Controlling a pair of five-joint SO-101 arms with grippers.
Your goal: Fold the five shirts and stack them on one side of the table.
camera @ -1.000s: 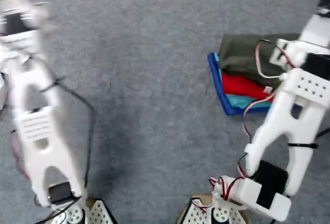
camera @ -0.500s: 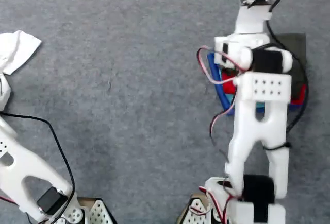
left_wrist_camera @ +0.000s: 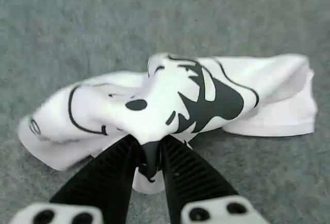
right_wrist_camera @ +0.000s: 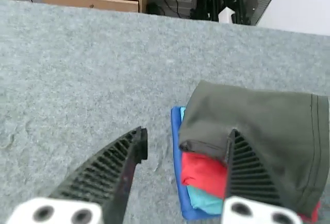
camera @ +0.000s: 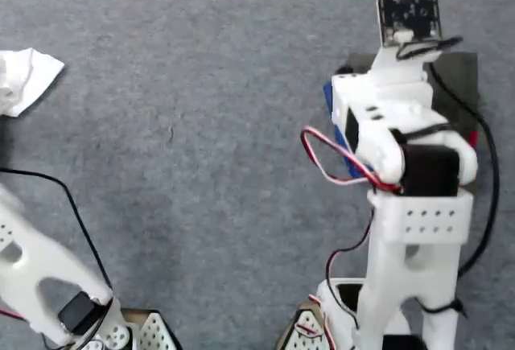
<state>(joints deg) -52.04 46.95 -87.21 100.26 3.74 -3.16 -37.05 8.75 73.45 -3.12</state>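
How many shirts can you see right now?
5: a white shirt in the left tool; olive, red, teal and blue ones stacked, olive on top, under the right tool. Others may be hidden in the stack.

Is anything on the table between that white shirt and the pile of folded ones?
No object lies on the table between white shirt and stack, but the right gripper hangs open over the stack's edge.

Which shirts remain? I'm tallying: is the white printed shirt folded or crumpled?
Crumpled: the white shirt lies bunched in uneven creases, pinched by the left end effector.
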